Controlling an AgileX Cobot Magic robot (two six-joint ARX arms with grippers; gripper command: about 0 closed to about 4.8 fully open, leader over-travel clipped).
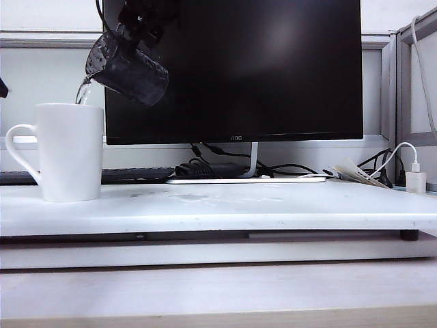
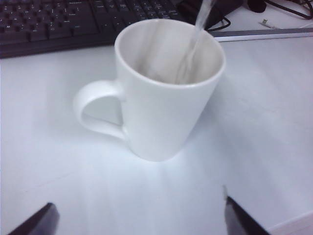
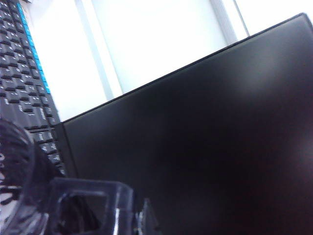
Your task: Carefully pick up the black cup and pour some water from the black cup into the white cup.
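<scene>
The black cup (image 1: pixel 128 68) hangs tilted, mouth down to the left, above the white cup (image 1: pixel 70 152) at the table's left. My right gripper (image 1: pixel 140 20) has reached across from above and is shut on the cup's handle (image 3: pixel 83 205), seen close in the right wrist view. A thin stream of water (image 1: pixel 85 92) falls from the black cup's lip into the white cup (image 2: pixel 166 93), and the water (image 2: pixel 195 39) also shows in the left wrist view. My left gripper (image 2: pixel 139 215) stands open just short of the white cup, holding nothing.
A large dark monitor (image 1: pixel 232 68) stands right behind the black cup. A black keyboard (image 1: pixel 136 175) lies at its foot, behind the white cup. Cables and a white charger (image 1: pixel 415 179) sit at the back right. The white table (image 1: pixel 273 205) ends in a front edge.
</scene>
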